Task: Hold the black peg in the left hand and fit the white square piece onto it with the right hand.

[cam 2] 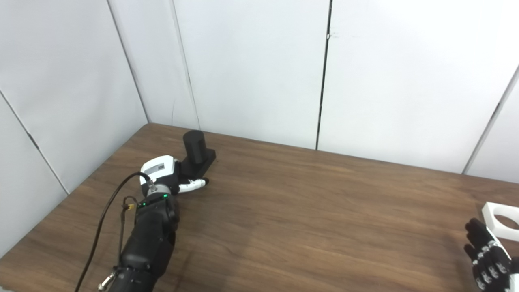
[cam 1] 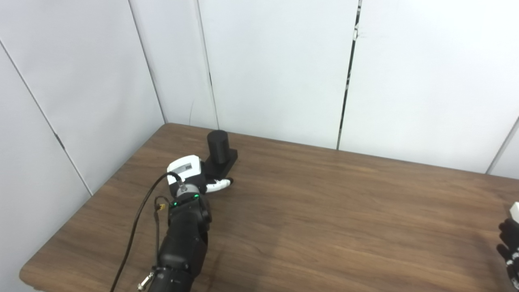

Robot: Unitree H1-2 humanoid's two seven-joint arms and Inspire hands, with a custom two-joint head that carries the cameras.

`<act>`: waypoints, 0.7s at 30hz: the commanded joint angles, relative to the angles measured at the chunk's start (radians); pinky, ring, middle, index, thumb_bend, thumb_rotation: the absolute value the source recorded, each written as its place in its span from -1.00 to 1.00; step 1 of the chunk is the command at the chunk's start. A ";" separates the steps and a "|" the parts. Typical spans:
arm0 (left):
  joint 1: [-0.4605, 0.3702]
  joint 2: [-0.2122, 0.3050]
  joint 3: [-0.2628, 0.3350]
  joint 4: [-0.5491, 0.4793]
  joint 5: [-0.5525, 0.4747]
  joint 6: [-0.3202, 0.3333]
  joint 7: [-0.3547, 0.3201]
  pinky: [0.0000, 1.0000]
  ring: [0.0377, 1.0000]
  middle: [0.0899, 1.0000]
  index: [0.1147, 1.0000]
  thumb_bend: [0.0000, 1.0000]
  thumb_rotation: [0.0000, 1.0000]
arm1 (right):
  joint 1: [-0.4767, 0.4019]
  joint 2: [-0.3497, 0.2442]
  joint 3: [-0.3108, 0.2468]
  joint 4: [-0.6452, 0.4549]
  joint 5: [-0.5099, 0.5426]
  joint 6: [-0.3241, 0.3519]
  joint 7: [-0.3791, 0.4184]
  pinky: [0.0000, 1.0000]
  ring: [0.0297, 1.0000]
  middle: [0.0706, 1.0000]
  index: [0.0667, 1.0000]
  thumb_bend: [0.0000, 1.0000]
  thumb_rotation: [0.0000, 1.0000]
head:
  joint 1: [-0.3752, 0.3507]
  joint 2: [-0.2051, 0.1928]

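While both pieces sit on the table (cam 2: 308,211), the task is at its opening stage: nothing lifted, nothing fitted.
Beside the black peg (cam 1: 219,148) at the far left corner, the left robot hand (cam 1: 198,174) touches or nearly touches its base; whether it grips cannot be told. The right robot hand (cam 2: 486,253) spreads its fingers, holding nothing, just short of the white square piece (cam 2: 500,221). Only the right eye view shows that piece's round hole; the left eye view catches merely a white sliver at its edge.
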 commanded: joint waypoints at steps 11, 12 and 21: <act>-0.052 0.010 0.018 0.007 0.001 0.000 0.047 0.89 0.87 0.74 0.32 0.27 -0.29 | 0.026 0.004 -0.002 0.001 0.024 -0.023 0.015 1.00 1.00 0.89 0.83 0.50 1.00 | -0.002 0.004; -0.053 0.011 0.018 0.012 -0.010 0.000 0.052 0.89 0.87 0.74 0.29 0.26 -0.32 | 0.026 0.003 -0.002 0.002 0.025 -0.023 0.016 1.00 1.00 0.89 0.83 0.50 1.00 | -0.004 0.004; -0.059 0.010 0.005 0.056 -0.047 0.001 0.110 0.84 0.82 0.68 0.19 0.22 -0.42 | 0.031 0.001 -0.007 -0.013 0.023 -0.009 0.009 1.00 0.95 0.85 0.79 0.47 1.00 | -0.005 0.005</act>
